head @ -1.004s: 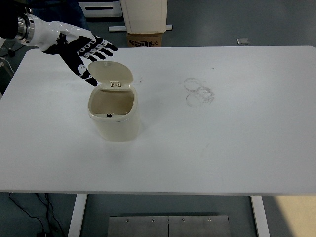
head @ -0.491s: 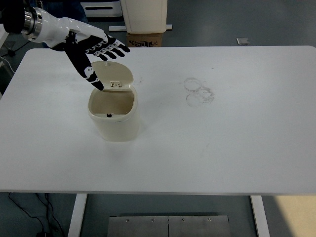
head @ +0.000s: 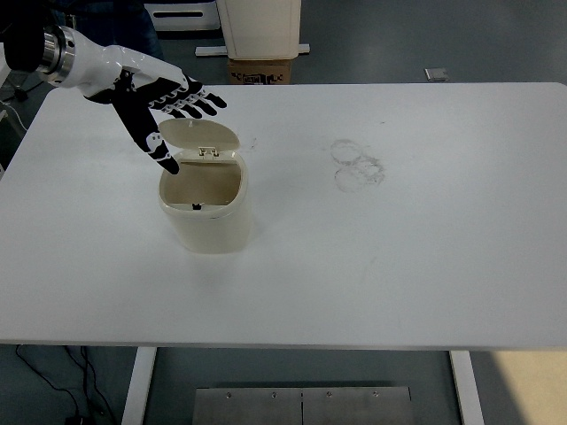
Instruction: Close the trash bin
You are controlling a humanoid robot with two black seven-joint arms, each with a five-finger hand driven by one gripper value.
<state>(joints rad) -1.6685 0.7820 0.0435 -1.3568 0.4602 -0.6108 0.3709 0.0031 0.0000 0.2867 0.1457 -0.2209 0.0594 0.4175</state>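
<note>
A cream trash bin (head: 205, 217) stands on the white table (head: 399, 239), left of centre. Its lid (head: 200, 139) is hinged at the far side and stands open, standing up behind the uncovered mouth. My left hand (head: 164, 111) reaches in from the upper left with fingers spread, flat, right above and behind the lid's top edge; the thumb hangs down by the lid's left side. It holds nothing. The right arm is out of view.
Faint ring-shaped smudges (head: 357, 165) mark the table right of the bin. A cardboard box (head: 261, 71) and a white cabinet (head: 259, 27) stand on the floor beyond the far edge.
My left hand has moved a little nearer to me, at about the same height. The lid has tipped forward and sits lower behind the bin's mouth than before.
</note>
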